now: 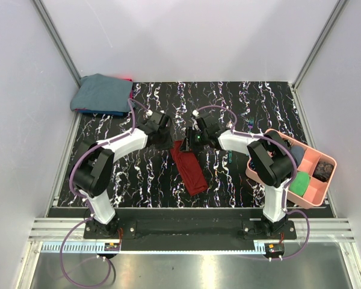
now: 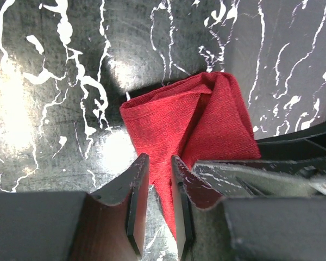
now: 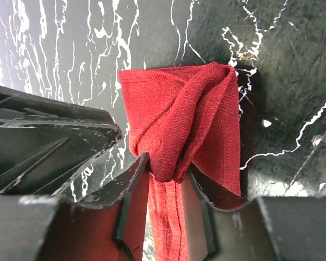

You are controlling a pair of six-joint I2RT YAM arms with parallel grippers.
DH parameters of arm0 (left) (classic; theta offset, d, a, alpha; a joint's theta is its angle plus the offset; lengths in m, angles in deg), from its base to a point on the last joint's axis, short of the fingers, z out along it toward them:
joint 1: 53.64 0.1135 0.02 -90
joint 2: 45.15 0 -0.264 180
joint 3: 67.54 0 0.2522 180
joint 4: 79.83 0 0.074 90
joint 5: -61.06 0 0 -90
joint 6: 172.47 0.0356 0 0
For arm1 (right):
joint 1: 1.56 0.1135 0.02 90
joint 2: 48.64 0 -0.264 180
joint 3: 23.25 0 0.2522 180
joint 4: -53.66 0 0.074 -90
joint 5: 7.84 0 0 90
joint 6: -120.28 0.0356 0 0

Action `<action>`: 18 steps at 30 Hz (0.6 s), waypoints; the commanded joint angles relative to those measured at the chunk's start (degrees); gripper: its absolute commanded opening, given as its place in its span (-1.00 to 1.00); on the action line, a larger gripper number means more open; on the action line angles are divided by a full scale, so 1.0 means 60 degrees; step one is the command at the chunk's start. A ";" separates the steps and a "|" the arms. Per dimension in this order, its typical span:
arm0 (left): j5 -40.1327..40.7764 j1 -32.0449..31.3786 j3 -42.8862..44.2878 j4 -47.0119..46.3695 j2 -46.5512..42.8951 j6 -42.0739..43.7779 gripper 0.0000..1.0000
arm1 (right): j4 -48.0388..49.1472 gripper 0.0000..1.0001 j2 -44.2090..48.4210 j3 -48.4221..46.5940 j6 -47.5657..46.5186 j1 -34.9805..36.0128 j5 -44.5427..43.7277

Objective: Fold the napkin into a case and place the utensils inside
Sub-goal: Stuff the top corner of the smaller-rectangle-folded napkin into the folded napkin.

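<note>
One bunched fold at the far end of the napkin (image 1: 189, 168) was clamped by the right gripper (image 3: 165, 166); the left gripper (image 2: 158, 163) was empty beside it. The dark red cloth was laid as a narrow folded strip at the middle of the table (image 1: 126, 174), left of the pink tray (image 1: 253, 173)

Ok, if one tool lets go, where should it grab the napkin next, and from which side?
Probably the near end of the napkin, from above: it lies flat and free there, while the right tool pinches the far end.
</note>
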 commanded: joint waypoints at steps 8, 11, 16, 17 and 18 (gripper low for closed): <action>-0.0036 0.0049 -0.0266 -0.0532 -0.0437 -0.0133 -0.49 | -0.0300 -0.21 0.0760 -0.0435 -0.0561 0.0515 -0.1009; -0.0065 0.0049 -0.0339 -0.0605 -0.0480 -0.0177 -0.49 | -0.0271 -0.20 0.0819 -0.0450 -0.0664 0.0603 -0.1257; -0.0109 0.0078 -0.0486 -0.0708 -0.0597 -0.0250 -0.48 | 0.0037 -0.20 0.0643 -0.0435 -0.1059 0.0750 -0.1857; -0.0109 0.0078 -0.0486 -0.0709 -0.0612 -0.0236 -0.48 | 0.0139 -0.20 0.0672 -0.0276 -0.1277 0.0808 -0.2033; -0.0095 0.0078 -0.0530 -0.0709 -0.0641 -0.0236 -0.48 | 0.0575 -0.18 0.0817 -0.0172 -0.1425 0.0982 -0.2252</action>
